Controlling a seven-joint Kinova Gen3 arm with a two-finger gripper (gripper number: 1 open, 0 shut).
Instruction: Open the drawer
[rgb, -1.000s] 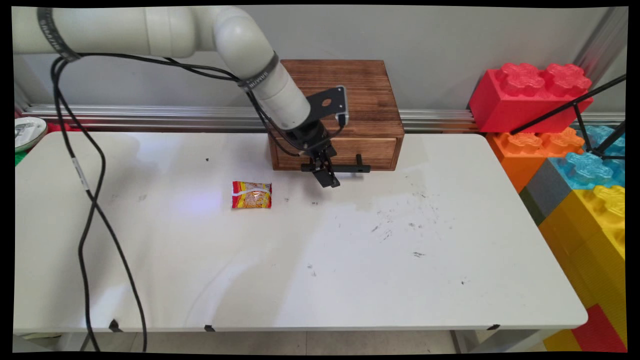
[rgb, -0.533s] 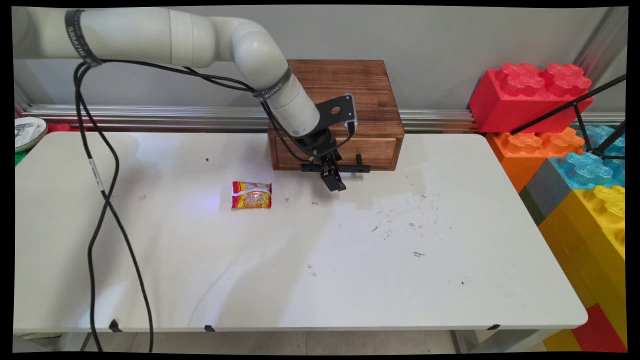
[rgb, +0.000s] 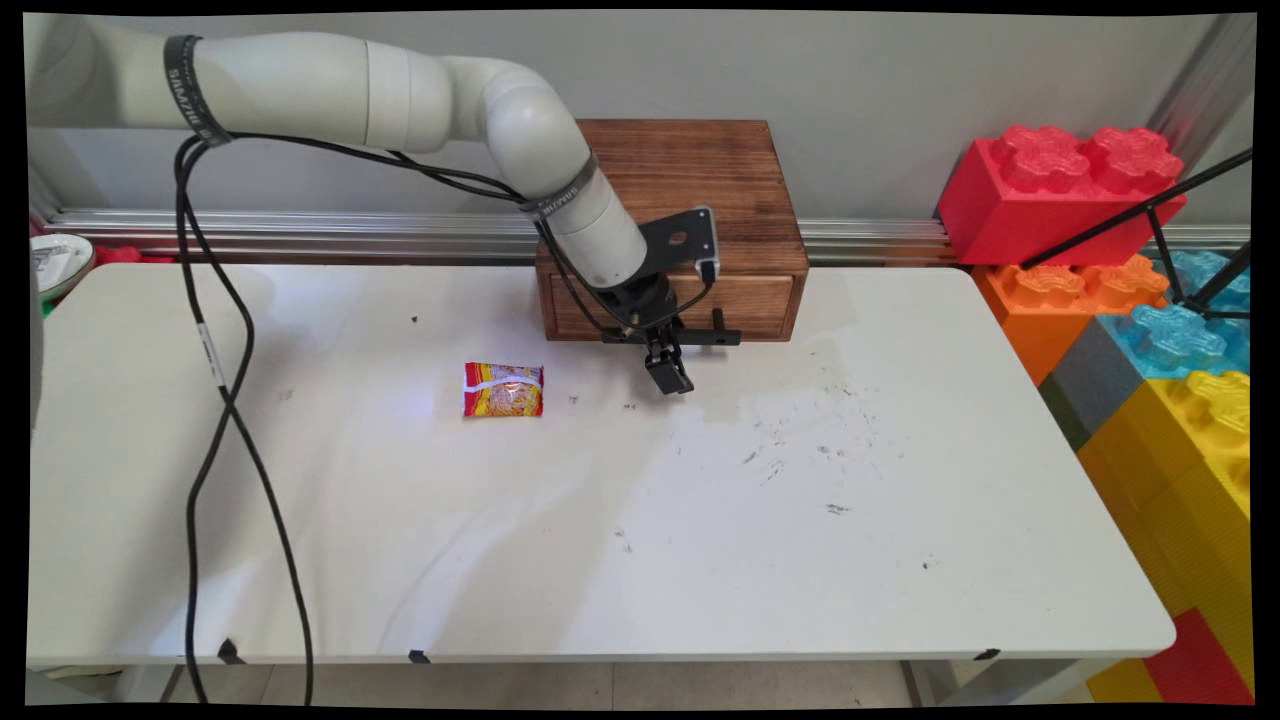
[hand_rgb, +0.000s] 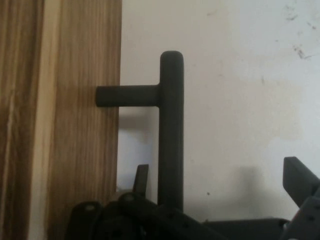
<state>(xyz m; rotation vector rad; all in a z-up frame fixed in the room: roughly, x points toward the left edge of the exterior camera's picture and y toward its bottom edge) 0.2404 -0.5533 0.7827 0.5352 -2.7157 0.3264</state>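
A dark wooden box (rgb: 690, 180) stands at the table's back edge, its drawer front (rgb: 745, 300) shut and carrying a black bar handle (rgb: 715, 338). My gripper (rgb: 668, 375) points down just in front of the handle's middle, close above the white table (rgb: 700, 520). In the hand view the handle (hand_rgb: 171, 125) runs up from between my fingers, close to the left fingertip (hand_rgb: 141, 177), beside the drawer front (hand_rgb: 75, 125). The gripper (hand_rgb: 220, 185) is open and holds nothing. A red and yellow snack packet (rgb: 503, 389) lies flat on the table to the gripper's left.
Large toy blocks, red (rgb: 1060, 190), orange (rgb: 1060, 290) and yellow (rgb: 1190, 450), are stacked past the table's right end, with black tripod legs (rgb: 1150, 210) across them. Black cables (rgb: 220, 380) hang from the arm over the table's left part.
The arm has shifted right and lowered a little, bringing the gripper nearer the table and the drawer handle. The packet and box have stayed put.
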